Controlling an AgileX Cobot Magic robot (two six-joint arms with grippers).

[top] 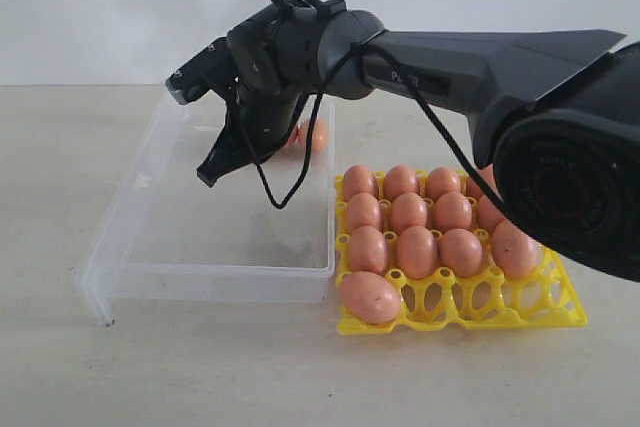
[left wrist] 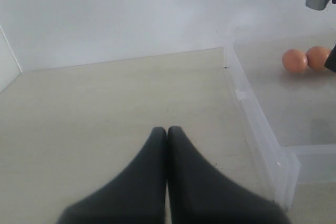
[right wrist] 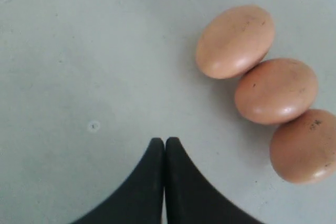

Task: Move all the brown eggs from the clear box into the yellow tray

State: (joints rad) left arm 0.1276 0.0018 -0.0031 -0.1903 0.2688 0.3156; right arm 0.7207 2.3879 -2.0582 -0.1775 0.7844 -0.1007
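Faintly speckled, smooth oval brown eggs [right wrist: 275,91]

All three views on clear box [top: 215,237]

Matte blk arm [top: 500,62], looped blk cable [top: 282,204], tapered blk right claw [right wrist: 165,142], grey-faced cam [top: 187,87]

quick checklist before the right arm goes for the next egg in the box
1. right gripper open for a grab: not ok, jaws shut and empty.
2. eggs to pick in the box: ok, three lie in a touching row.
3. right gripper lined up on an egg: not ok, the eggs lie off to one side of its tips.
4. free cups in the tray: ok, the near row holds one egg, its other cups bare.
5. left gripper clear of the box: ok, shut, outside its wall.
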